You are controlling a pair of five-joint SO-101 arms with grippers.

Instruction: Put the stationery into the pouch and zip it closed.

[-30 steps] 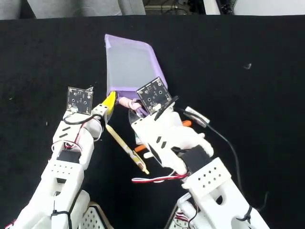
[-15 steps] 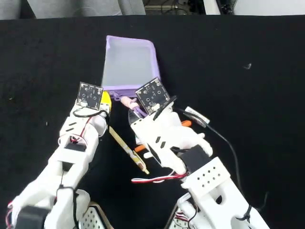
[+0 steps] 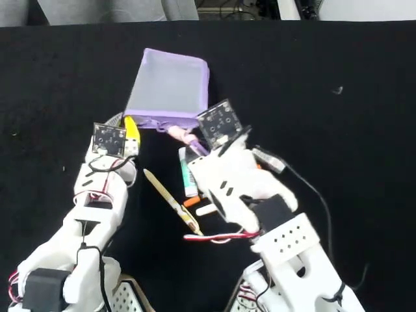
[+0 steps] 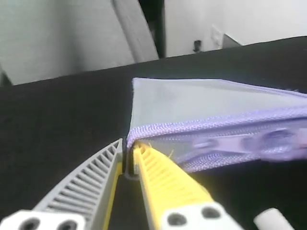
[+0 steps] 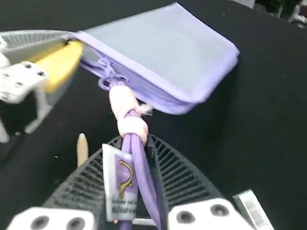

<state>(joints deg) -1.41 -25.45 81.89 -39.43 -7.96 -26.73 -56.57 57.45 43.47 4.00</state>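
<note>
The purple pouch (image 3: 170, 86) lies at the back of the black table, its zipper edge (image 4: 225, 125) facing the arms. My left gripper (image 3: 126, 121) is shut on the pouch's near left corner, which sits pinched between the grey and yellow fingers (image 4: 158, 172). My right gripper (image 3: 190, 142) is shut on a purple cord (image 5: 135, 167) with a pink end (image 5: 123, 106). That pink end is tied to the zipper pull (image 5: 106, 76). The left gripper's yellow finger (image 5: 53, 62) appears in the right wrist view.
A wooden pencil (image 3: 171, 203) lies between the arms. Beside it are a green-and-white tube (image 3: 187, 175), an orange piece (image 3: 191, 201) and a white pen (image 3: 205, 209). A barcoded item (image 3: 268, 158) rests by the right arm.
The left gripper has drawn the pouch's near corner leftward, and the pouch has swung round. The right gripper with the cord has shifted slightly right and back, following the zipper edge.
</note>
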